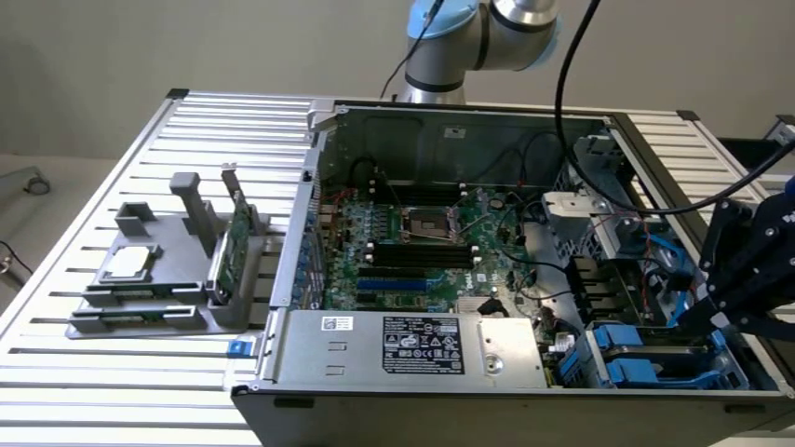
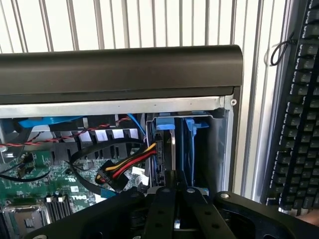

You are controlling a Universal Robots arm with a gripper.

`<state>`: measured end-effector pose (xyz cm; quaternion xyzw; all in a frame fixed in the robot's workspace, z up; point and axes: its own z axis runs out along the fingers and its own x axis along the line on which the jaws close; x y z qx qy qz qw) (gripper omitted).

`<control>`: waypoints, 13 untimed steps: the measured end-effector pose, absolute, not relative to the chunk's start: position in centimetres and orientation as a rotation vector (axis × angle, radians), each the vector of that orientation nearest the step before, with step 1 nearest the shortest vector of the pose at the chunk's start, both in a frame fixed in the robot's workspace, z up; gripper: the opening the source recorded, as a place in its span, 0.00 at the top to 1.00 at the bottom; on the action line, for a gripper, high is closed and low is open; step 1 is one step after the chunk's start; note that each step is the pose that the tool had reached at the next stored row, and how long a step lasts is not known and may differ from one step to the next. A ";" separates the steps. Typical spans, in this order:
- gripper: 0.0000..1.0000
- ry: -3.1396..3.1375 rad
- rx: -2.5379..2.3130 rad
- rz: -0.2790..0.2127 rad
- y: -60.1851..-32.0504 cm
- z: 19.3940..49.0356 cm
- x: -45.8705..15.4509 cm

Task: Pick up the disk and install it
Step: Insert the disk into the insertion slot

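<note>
Blue-framed disk (image 2: pixel 172 144) apparently inside computer case (image 1: pixel 372 391) (tool (image 2: pixel 174 199) clamped).

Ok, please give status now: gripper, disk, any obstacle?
Gripper shut, at the drive bay. Disk standing in the blue bay slot. Power cables close beside it.

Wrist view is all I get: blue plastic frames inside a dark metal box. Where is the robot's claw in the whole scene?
Observer: The black gripper hangs over the open grey computer case, at the exterior view's right, above blue plastic drive carriers.
Operator: Anything outside the case?
Observer: Yes. A grey holder on the slatted metal table, at the exterior view's left, bears an upright green circuit card and a small square silver chip.
</note>
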<state>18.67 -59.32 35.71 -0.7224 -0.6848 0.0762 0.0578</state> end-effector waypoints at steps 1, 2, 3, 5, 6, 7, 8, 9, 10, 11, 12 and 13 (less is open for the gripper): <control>0.89 -2.075 -2.189 0.231 -59.3 36.0 18.7; 0.89 -2.075 -2.189 0.232 -59.3 36.2 18.7; 0.89 -2.075 -2.189 0.232 -59.3 36.4 18.7; 0.89 -2.075 -2.189 0.233 -59.3 37.0 18.7; 0.89 -2.075 -2.189 0.233 -59.3 37.2 18.7; 0.89 -2.075 -2.188 0.233 -59.4 37.3 18.7; 0.89 -2.075 -2.188 0.233 -59.4 37.4 18.7; 0.89 -2.074 -2.188 0.233 -59.4 37.4 18.6; 0.89 -2.075 -2.188 0.233 -59.4 37.4 18.5; 0.89 -2.075 -2.188 0.233 -59.4 37.4 18.3; 0.89 -2.076 -2.188 0.233 -59.5 37.4 18.0; 0.89 -2.076 -2.187 0.233 -59.5 37.4 17.6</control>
